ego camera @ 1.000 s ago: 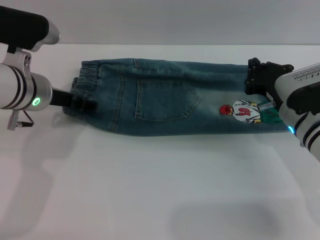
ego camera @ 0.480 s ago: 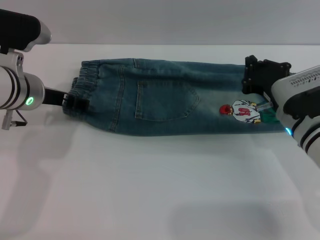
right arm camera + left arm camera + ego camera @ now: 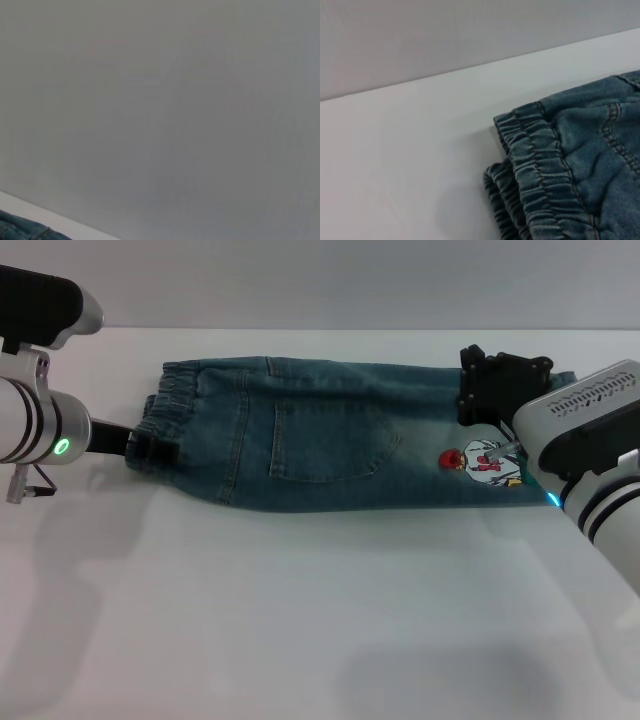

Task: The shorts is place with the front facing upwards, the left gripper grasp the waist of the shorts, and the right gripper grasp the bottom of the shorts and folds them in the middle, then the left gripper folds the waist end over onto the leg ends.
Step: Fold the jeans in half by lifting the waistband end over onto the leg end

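Item: the shorts (image 3: 330, 435) — washed denim, lying flat, folded lengthwise on the white table (image 3: 300, 620), elastic waist to the robot's left. Cartoon patch (image 3: 485, 460) near the leg ends (image 3: 520, 480); no lettering legible. Left gripper (image 3: 150, 450) — at the waistband, finger state cannot be told. Right gripper (image 3: 495, 390) — over the leg ends, finger state cannot be told.

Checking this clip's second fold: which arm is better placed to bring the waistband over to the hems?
The left. Its claw sits at the puckered waistband of the shorts, already folded lengthwise, while the right claw is at the opposite end above the leg hems.
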Motion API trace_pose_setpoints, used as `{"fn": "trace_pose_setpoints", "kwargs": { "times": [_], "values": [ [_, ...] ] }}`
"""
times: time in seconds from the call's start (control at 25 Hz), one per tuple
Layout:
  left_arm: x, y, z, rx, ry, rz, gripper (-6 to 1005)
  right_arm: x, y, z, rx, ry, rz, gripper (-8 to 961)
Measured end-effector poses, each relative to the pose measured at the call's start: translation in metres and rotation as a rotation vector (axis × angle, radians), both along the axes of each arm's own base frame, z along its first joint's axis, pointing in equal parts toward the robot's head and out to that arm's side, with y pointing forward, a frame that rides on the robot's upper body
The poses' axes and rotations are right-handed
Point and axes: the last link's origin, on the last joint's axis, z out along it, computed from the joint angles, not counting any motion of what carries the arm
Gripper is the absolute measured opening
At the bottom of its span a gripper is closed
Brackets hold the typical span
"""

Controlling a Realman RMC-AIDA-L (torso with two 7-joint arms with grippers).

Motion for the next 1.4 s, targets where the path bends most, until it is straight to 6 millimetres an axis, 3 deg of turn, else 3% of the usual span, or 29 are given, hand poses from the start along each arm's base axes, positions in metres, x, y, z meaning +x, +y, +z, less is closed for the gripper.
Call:
{"fn": "trace_pose_setpoints", "kwargs": {
  "times": [0.88, 1.4],
  "values": [
    [-0.004, 0.0, -0.01, -0.041, 0.007, 0.027, 841, 0.004, -0.002, -0.001, -0.005, -0.001, -0.014, -1],
    [-0.003, -0.002, -0.014, -0.046, 0.012, 0.01, 586, 0.003, -0.002, 0.0, -0.004, 0.0, -0.012, -1]
  ]
}}
